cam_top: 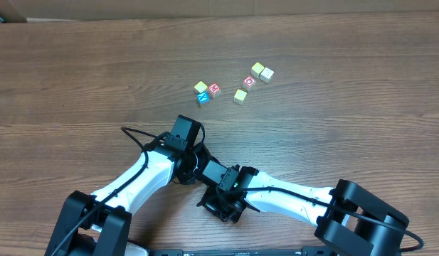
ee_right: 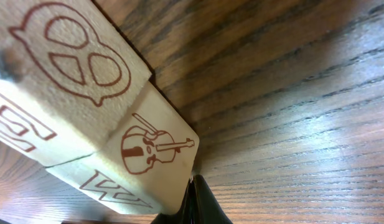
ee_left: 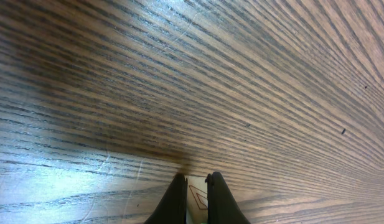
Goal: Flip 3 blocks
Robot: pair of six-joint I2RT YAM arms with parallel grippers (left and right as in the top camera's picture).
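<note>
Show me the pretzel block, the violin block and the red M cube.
pretzel block (ee_right: 73, 55): right wrist view, on the pretzel drawing.
violin block (ee_right: 151, 149): right wrist view, on the violin drawing.
red M cube (cam_top: 214, 89): overhead view, on its top face.

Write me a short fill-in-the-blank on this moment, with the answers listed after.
1. In the right wrist view, the other block beside the pretzel block shows a drawn ____.
2. Overhead, the red block touching the blue block bears the letter ____.
3. The left gripper is ____ on a pale block.

Missing words: violin; M; shut
</note>
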